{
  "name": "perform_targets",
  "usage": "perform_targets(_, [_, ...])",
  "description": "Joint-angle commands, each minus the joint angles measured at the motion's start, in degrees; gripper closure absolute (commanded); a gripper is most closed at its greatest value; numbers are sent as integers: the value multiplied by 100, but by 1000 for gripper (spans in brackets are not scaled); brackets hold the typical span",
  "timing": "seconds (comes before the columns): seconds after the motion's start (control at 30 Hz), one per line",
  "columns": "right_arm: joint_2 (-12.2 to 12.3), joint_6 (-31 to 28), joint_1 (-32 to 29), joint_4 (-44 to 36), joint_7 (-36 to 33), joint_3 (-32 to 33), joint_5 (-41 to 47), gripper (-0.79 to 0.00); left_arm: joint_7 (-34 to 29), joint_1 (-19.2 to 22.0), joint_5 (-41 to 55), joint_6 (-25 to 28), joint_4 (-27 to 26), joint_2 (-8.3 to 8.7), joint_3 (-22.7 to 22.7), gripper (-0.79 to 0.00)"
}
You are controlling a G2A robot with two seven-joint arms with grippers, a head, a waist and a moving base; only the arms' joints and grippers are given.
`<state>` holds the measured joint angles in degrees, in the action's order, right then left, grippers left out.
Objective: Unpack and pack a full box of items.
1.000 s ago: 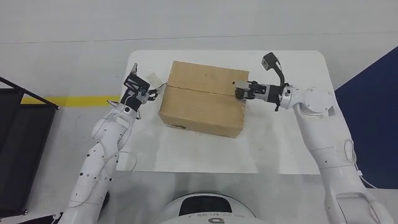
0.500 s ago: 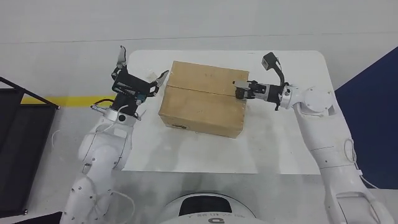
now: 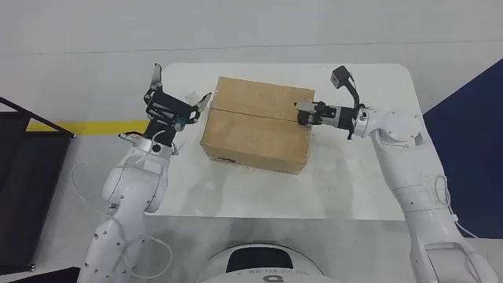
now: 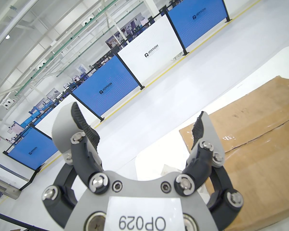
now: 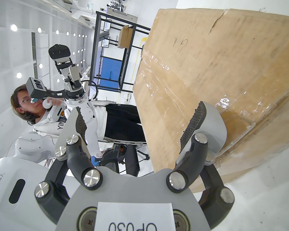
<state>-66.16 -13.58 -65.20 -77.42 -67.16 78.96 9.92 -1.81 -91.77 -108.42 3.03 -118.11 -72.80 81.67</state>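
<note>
The cardboard box [image 3: 258, 124] sits closed near the middle of the white worktop [image 3: 354, 181], turned a little so that its long sides run from about 10 o'clock to 4 o'clock. Its two top flaps meet in a seam [image 3: 259, 113] that runs the length of the lid. In my right wrist view the near side of the box [image 5: 183, 78] shows shiny clear tape and a dented lower corner.

My left hand [image 3: 181, 85] hangs at the box's 10 o'clock corner, above the worktop's 9 o'clock edge. Its fingers are spread wide with nothing between them. One fingertip [image 3: 206, 97] is just beside the box corner and the other points off toward 12 o'clock, away from the box. From that wrist, the left hand [image 4: 137, 112] is tipped up toward the hall, with the box lid below it at one side and a small crumpled scrap [image 4: 167, 169] on the worktop next to the box.

My right hand [image 3: 301, 115] is at the box's 3 o'clock end, level with the seam. Its fingers are parted and it grips nothing. In its own view the right hand [image 5: 139, 108] has one finger [image 5: 197, 118] close against the box's end edge, and I cannot tell whether it touches
</note>
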Motion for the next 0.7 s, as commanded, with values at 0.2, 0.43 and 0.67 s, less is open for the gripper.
perform_targets(0.2, [0,0,0,0,0,0,0,-785,391,2064,-488,-1019,4482,-144,-512,-785])
perform_targets(0.43, [0,0,0,0,0,0,0,-785,1412,2261,-746,-707,5594,-93,-550,-785])
perform_targets(0.67, [0,0,0,0,0,0,0,-785,2278,2076,-549,528,5531,86,-163,-785])
